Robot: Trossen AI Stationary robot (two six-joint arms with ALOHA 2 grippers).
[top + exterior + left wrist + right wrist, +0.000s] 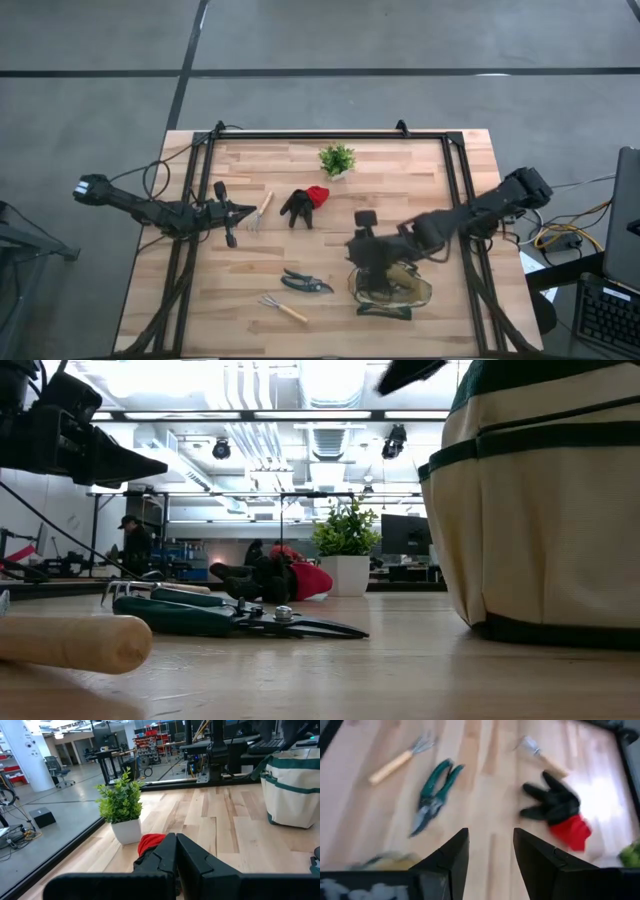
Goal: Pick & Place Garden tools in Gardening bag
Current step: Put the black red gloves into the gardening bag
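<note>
The khaki gardening bag [405, 292] with green trim stands upright near the table's right front. My right gripper [491, 840] hovers open just above its left rim [354, 256], nothing between the fingers. On the wood lie green-handled shears [434, 795], a wooden-handled rake [395, 762] near the front edge, a second rake [542, 755] and the black-and-red glove [557, 810] in the middle. My left gripper [246, 212] is shut and hangs level over the table's left part, next to the second rake [262, 210], pointing at the glove [150, 842].
A small potted plant [337, 160] stands at the far middle, beyond the glove. A black metal frame [330, 134] runs along the far edge and both sides. Bare wood lies between the shears [305, 283] and the glove [303, 205].
</note>
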